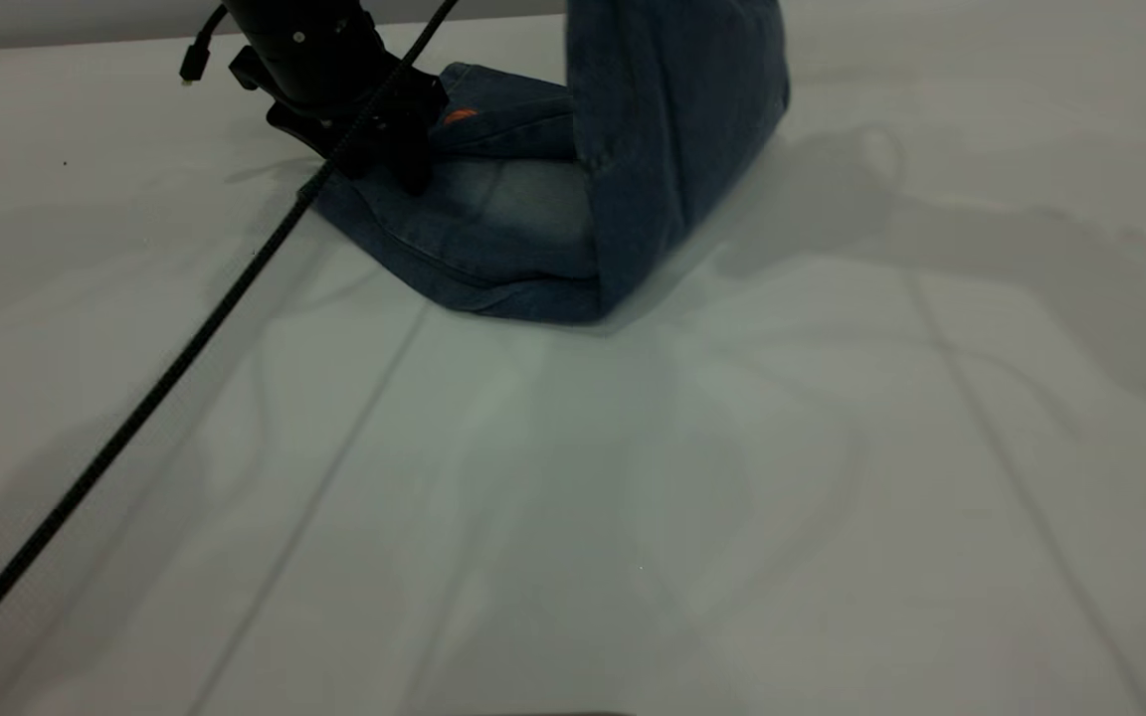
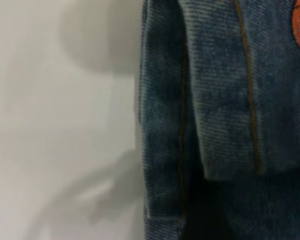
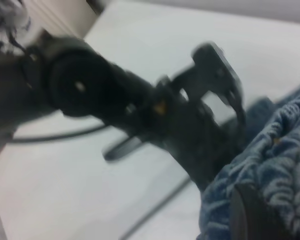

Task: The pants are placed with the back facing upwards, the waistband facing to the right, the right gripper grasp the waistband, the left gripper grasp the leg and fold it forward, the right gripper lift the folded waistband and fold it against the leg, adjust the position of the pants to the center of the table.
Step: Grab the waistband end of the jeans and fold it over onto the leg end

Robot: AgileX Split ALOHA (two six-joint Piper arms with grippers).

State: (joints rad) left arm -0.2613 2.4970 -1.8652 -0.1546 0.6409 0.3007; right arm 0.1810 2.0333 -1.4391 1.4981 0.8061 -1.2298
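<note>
At the far side of the worktop (image 1: 573, 497), the fingers (image 1: 412, 164) of the left gripper (image 1: 389, 149) press down on the flat part of the pants (image 1: 523, 239), just beside the orange patch of the printed leg (image 1: 493, 114); whether those fingers are parted or closed on a fold of denim cannot be told, since the black body hides the tips. This contact appears to pin the lower layer so that it does not slide while the other end is raised. The left wrist view shows denim hems with tan stitching (image 2: 247, 85) lying close under the camera, which fits a low, pressing posture. To the right, 1 section of the pants stands upright off the worktop and runs out past the top edge of the exterior view, so the right gripper is not seen there. In the right wrist view, the ruched waistband (image 3: 270, 165) bunches against a dark finger (image 3: 250, 215), which suggests the right gripper (image 3: 262, 212) is clamped on the waistband and lifting it for the fold onto the leg. A black cable (image 1: 165, 378) crosses the worktop diagonally, passing in front of the pants' left corner.
</note>
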